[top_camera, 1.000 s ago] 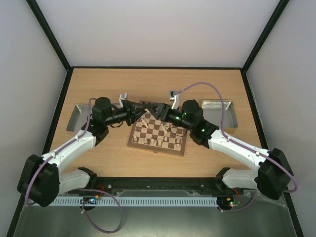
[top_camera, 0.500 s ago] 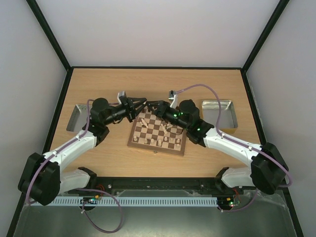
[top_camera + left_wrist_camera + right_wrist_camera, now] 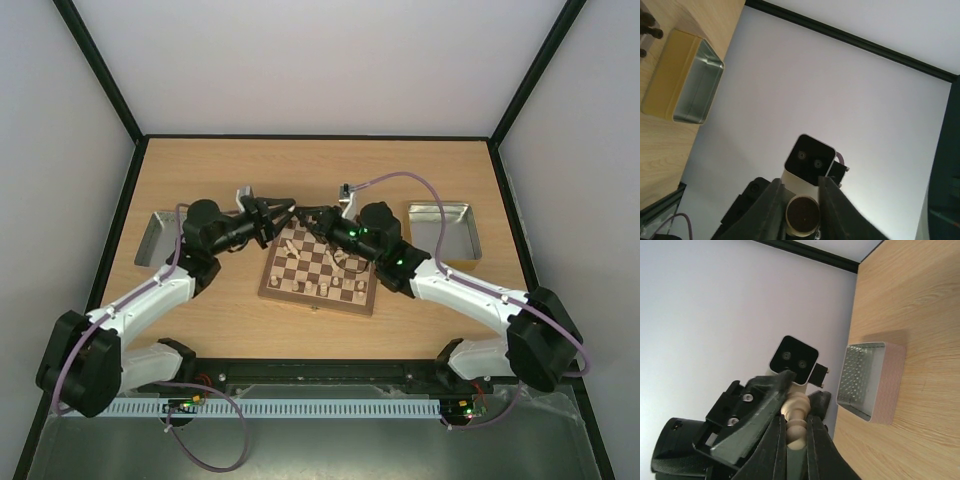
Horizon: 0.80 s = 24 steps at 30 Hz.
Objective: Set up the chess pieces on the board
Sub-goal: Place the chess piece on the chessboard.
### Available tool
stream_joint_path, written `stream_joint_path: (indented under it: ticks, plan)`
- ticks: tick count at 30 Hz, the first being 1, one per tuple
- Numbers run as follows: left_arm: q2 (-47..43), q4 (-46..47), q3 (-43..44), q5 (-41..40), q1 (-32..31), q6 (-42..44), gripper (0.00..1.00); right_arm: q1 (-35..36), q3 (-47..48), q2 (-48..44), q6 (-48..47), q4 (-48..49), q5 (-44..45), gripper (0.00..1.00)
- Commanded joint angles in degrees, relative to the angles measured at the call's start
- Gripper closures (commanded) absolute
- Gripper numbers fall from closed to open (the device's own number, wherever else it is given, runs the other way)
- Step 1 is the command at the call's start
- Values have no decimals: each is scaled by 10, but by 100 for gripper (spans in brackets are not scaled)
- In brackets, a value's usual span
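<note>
Above the far left corner of the board (image 3: 300, 303), my two grippers meet tip to tip. My right gripper (image 3: 796, 422) (image 3: 308, 216) is shut on the rounded top of a pale cream chess piece (image 3: 796, 407). That piece's round dark-felted base (image 3: 802, 216) lies between the fingers of my left gripper (image 3: 801, 187) (image 3: 281, 212), which hug it on both sides. Whether they still press it does not show. Several other pale and dark chess pieces (image 3: 332, 262) stand or lie scattered on the board.
A grey metal tray (image 3: 160, 238) lies left of the board and another tray (image 3: 445, 228) right of it. The enclosure's white walls stand around the wooden table (image 3: 320, 170). Both grippers reach over the board's far side.
My right gripper has closed onto the pale piece that the left gripper holds out. Both grippers have risen and shifted toward the board's far left corner. The left fingers have eased slightly apart.
</note>
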Motion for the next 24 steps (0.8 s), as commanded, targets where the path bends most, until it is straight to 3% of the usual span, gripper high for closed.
stream_joint_path:
  ticks: [1, 3, 6, 13, 18, 24]
  plan:
    - [-26, -31, -6, -1, 2, 45, 63, 3, 41, -6, -25, -97, 38, 98]
    - [-45, -81, -5, -10, 3, 94, 51, 3, 70, 5, -56, -182, 47, 98]
    - [-93, -239, -3, -43, 20, 202, 39, 3, 134, 43, -131, -358, 54, 98]
    - [-178, -529, 21, -167, 112, 537, 31, 28, 277, 168, -298, -637, 120, 98]
    - [-192, -612, 55, -243, 116, 680, 30, 41, 347, 235, -344, -729, 153, 98]
    - [-201, -651, 80, -308, 116, 750, 30, 50, 424, 309, -384, -775, 136, 97]
